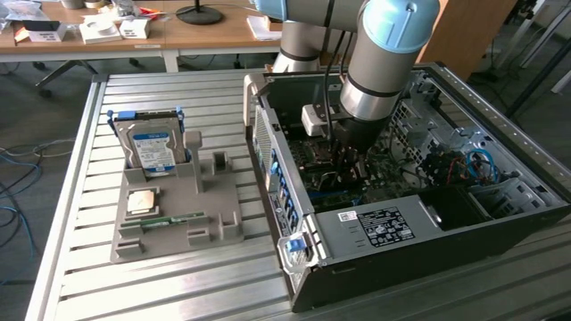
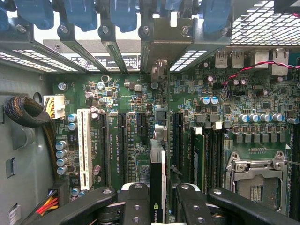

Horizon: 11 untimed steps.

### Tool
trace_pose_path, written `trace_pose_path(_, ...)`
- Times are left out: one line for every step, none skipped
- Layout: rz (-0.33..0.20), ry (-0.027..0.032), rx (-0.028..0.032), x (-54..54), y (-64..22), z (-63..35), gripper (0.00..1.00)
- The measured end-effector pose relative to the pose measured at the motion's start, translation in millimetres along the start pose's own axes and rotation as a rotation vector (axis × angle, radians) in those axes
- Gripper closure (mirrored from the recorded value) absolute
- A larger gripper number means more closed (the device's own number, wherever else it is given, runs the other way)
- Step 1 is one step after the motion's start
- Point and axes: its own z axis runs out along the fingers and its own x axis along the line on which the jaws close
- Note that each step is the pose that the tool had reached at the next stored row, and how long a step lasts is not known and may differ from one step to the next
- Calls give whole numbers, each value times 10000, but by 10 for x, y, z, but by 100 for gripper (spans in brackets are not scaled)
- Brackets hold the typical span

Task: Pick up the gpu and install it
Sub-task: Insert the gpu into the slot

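Observation:
The gpu [image 2: 157,168] is seen edge-on as a thin dark card with a logo on its edge. It stands upright over the green motherboard [image 2: 122,98], in line with the black expansion slots. Its metal bracket end [image 2: 161,70] reaches the rear slot openings. My gripper [image 2: 161,202] is shut on the card, with one black finger [image 2: 135,201] on each side. I cannot tell whether the card is seated in a slot. In the exterior view the arm reaches down into the open computer case [image 1: 535,200], and the gripper [image 1: 351,159] is low over the board.
A white slot [image 2: 84,145], a CPU socket [image 2: 255,180] and a black cable bundle [image 2: 26,112] flank the card. Blue latches [image 2: 77,14] line the rear slots. Outside the case, a grey holder [image 1: 210,231] carries a hard drive [image 1: 154,147] and a green memory stick [image 1: 170,219].

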Motion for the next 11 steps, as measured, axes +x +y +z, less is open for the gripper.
trace_pose_path(0, 0, 0, 0, 0, 0, 74)
trace_pose_path(0, 0, 0, 0, 0, 0, 74)
trace_pose_path(0, 0, 0, 0, 0, 0, 74)
trace_pose_path(0, 1, 0, 0, 0, 0, 74)
trace_pose_path(0, 0, 0, 0, 0, 0, 74)
trace_pose_path(0, 0, 0, 0, 0, 0, 74)
trace_pose_path(0, 0, 0, 0, 0, 0, 74)
trace_pose_path(0, 1, 0, 0, 0, 0, 74)
trace_pose_path(0, 0, 0, 0, 0, 0, 74)
trace_pose_path(1, 0, 0, 0, 0, 0, 74)
trace_pose_path(0, 0, 1, 0, 0, 0, 74)
